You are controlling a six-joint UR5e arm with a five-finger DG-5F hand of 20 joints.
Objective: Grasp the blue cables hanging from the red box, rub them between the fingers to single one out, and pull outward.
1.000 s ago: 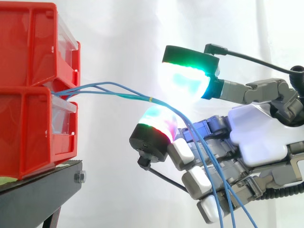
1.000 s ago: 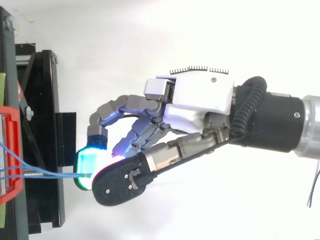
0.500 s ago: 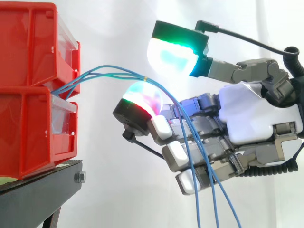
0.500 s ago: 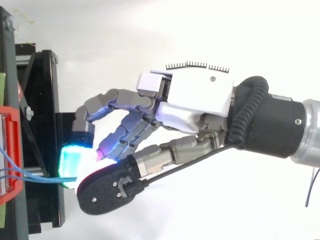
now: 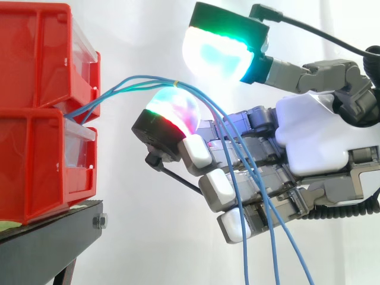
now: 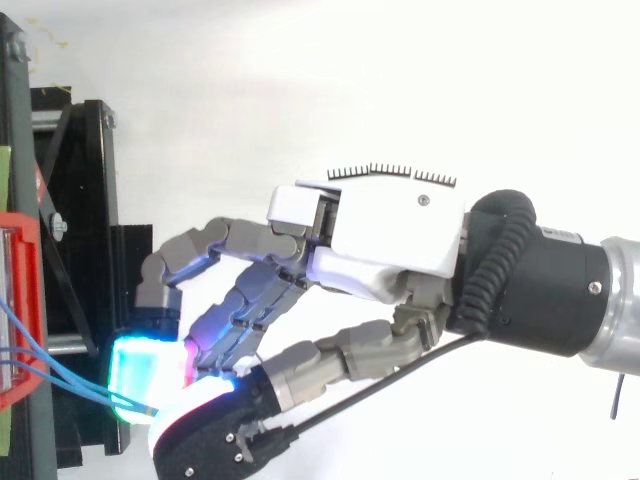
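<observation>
Blue cables [image 5: 176,84] arc from the red box [image 5: 35,148] over the hand's [image 5: 309,142] lower pad [image 5: 172,113], then hang; likely light, limp, slippery; pads apart, nothing pinched; best pinched at the arc.

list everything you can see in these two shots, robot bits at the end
red bins: two, red, stacked at the side view's left, on the stand
blue cables: at least three, blue, coming out between the bins, arching over one glowing pad and hanging down past the hand
band: one, yellow, round the cables near the top of their arch
black stand: one, black, under the bins
bolt: one, grey, on the stand's front edge
white curtain: one, white, behind everything
hand: one, white and grey, right of the bins; its fingers are apart, upper pad clear above the cables
arm: one, black and grey, entering from the top view's right
</observation>
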